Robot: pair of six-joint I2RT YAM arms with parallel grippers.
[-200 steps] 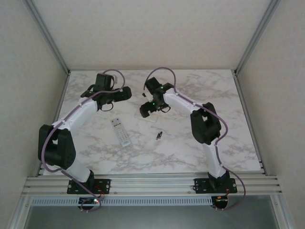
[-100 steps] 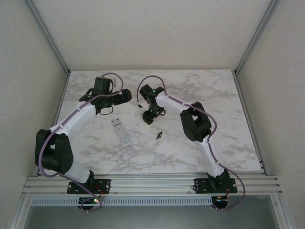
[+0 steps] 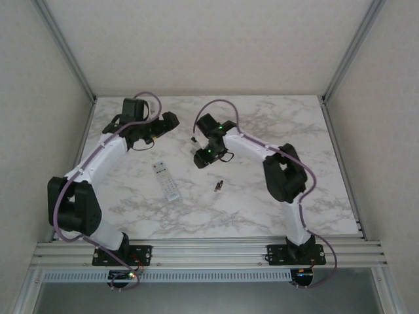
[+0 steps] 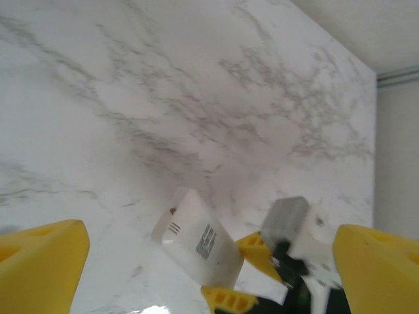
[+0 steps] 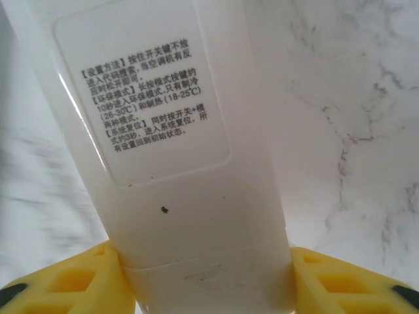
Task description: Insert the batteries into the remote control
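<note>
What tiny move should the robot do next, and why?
Probably bring the open left hand closer to the white remote, which the right hand grips; its labelled back looks closed and needs opening.

- Table (image 3: 262, 196): white marble pattern, grey veins, some smudged patches.
- Arms (image 3: 105, 154): white links, black joints and bases.
- Cables (image 3: 219, 101): purple, looped along both arms.
- Lights (image 3: 211, 150): two green dots on right arm.
- Remote (image 5: 170, 131): glossy white back; outlined label panel, black Chinese print in rows; one small dark speck below label.
- Right fingers (image 5: 72, 284): bright yellow, black marks at outer edges.
- Left fingers (image 4: 46, 252): same yellow, with cutouts.
- Second remote (image 3: 166, 180): white-grey face, darker button dots.
- Battery (image 3: 219, 186): dark; end colour too small to tell.
- Walls (image 3: 216, 46): off-white, fine speckled texture.
- Rails (image 3: 209, 252): silver-grey.
</note>
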